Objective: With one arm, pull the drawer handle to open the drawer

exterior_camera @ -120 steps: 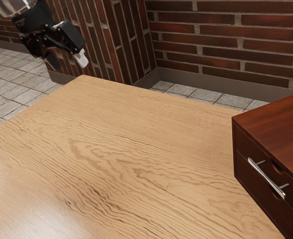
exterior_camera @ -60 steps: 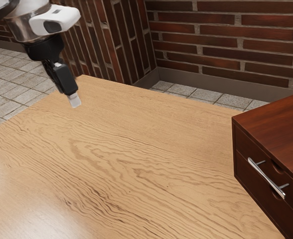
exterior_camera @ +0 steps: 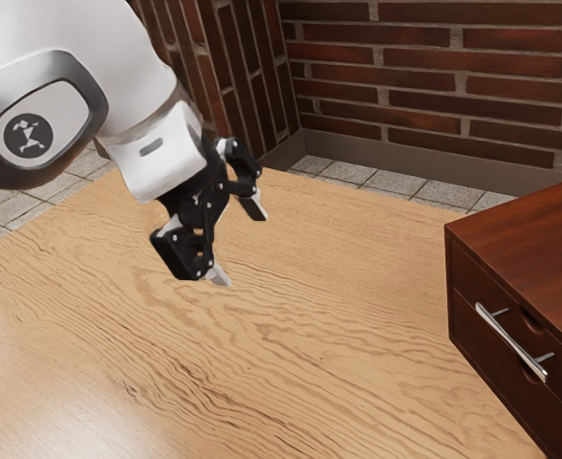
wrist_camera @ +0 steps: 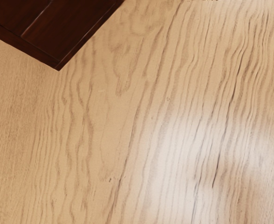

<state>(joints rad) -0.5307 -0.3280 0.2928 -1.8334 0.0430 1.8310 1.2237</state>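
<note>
At the exterior view's right edge, cabinet: a dark wooden cabinet (exterior_camera: 539,239) stands on the pale worktop (exterior_camera: 310,316), and its front looks flush, so the drawer (exterior_camera: 482,287) reads as shut.
Exterior view, drawer handle: the drawer handle (exterior_camera: 515,342) is a slim silvery bar on two short posts, lying along the front face with a gap behind it.
Exterior view, tool: the black tool (exterior_camera: 237,245) hangs low over the middle of the worktop, well apart from the handle. Its fingers are spread wide with nothing between them.
Exterior view, handling: the bar looks rigid, smooth metal and is probably slippery. The drawer should slide rather than lift, so I expect steady resistance and little weight on the fingers.
Exterior view, where to grip: the middle of the bar, between the posts, with one finger on each side, so the pull runs straight out from the face.
Wrist view, cabinet: a corner of the dark wood (wrist_camera: 58,23) lies ahead of the hand.
Wrist view, worktop: bare grained wood (wrist_camera: 174,140) lies under the hand.
</note>
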